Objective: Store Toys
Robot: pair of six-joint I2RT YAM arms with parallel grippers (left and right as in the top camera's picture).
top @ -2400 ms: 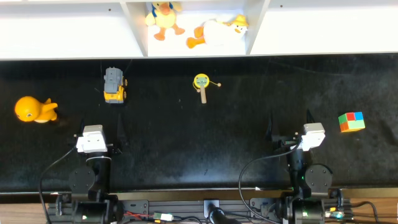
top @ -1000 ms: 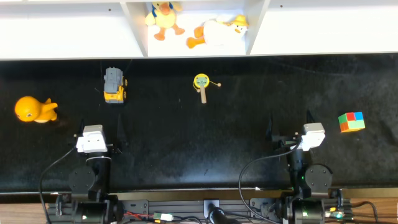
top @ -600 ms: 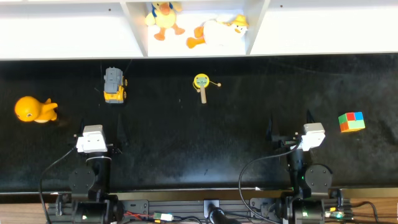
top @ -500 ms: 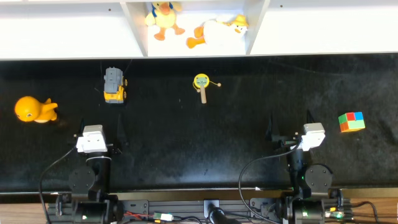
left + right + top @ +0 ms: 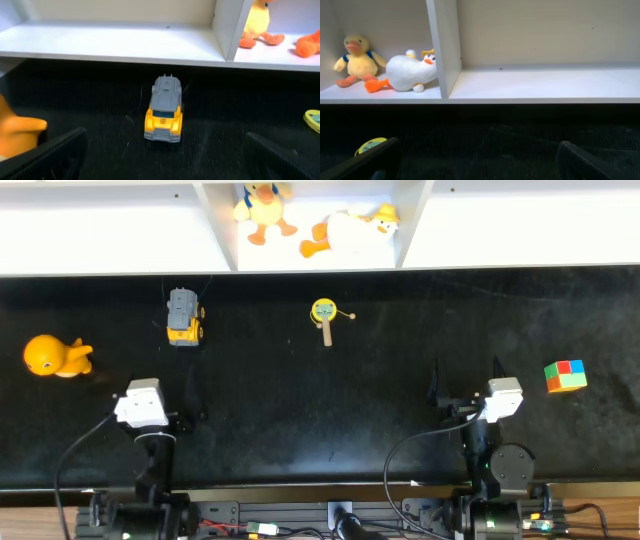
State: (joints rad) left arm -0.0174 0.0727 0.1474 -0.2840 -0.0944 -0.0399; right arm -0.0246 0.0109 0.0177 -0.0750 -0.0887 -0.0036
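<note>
The left tool [image 5: 167,162] and right tool [image 5: 477,162] both gape empty; a skewed pinch could roll the truck [image 5: 163,110] away.

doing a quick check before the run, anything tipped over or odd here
Only the white duck looks off: it lies on its side in the middle shelf bay, beside the yellow duck, which sits upright. The truck stands on its wheels. Nothing looks spilled or broken.

black tabletop [image 5: 300,400] bears an orange duck [image 5: 55,356], truck [image 5: 184,316], rattle [image 5: 324,313] and cube [image 5: 564,375]; white shelf [image 5: 120,240] holds a yellow plush [image 5: 262,208] and white plush [image 5: 345,232].
</note>
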